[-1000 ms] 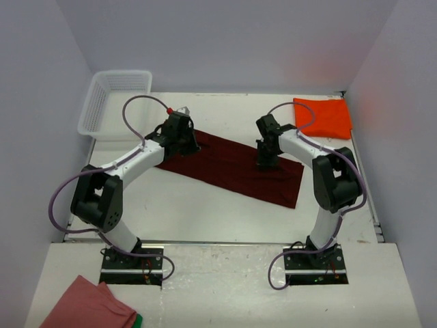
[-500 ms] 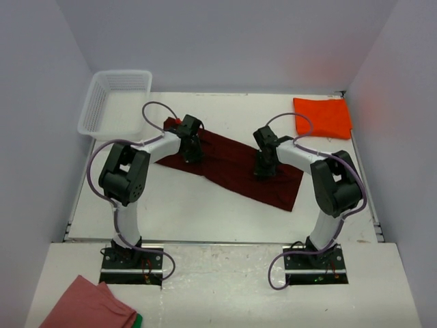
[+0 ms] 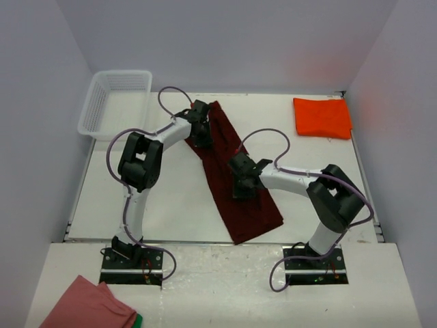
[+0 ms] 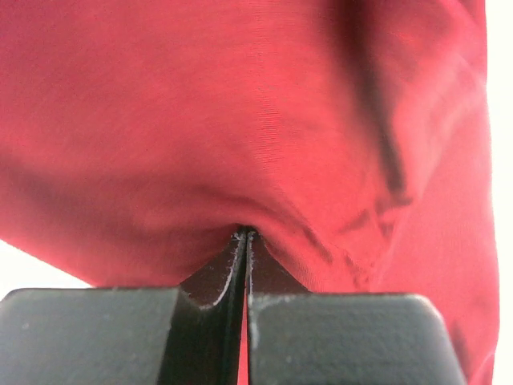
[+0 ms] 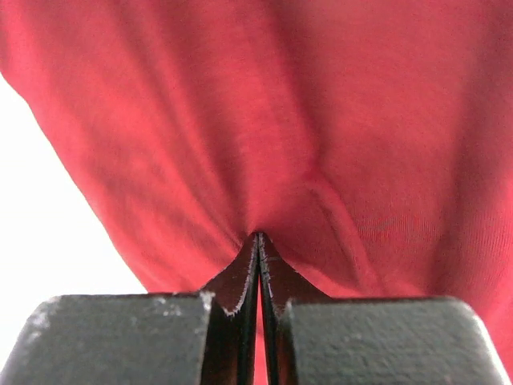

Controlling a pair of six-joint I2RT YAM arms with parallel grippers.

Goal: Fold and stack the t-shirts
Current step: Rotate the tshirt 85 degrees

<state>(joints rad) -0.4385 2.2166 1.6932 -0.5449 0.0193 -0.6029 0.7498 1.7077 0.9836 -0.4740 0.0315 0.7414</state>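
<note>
The dark maroon-red t-shirt [image 3: 232,174] lies as a long strip running from the far middle of the table to its near edge. My left gripper [image 3: 202,137] is shut on the shirt's far end; the left wrist view shows the fabric [image 4: 240,120] pinched between its closed jaws. My right gripper [image 3: 240,188] is shut on the shirt's middle part; the right wrist view shows the fabric [image 5: 264,120] pinched in the same way. The bright orange-red t-shirt [image 3: 322,117] lies folded at the far right corner.
A white plastic basket [image 3: 115,101] stands at the far left. A salmon-pink cloth with a green edge [image 3: 89,305] lies on the near ledge at the left, beside the left arm's base. Grey walls close in both sides.
Both grippers have swung the maroon shirt round: it lay left to right across the table, now it runs far to near. The left gripper moved right and farther, the right gripper left and nearer.
</note>
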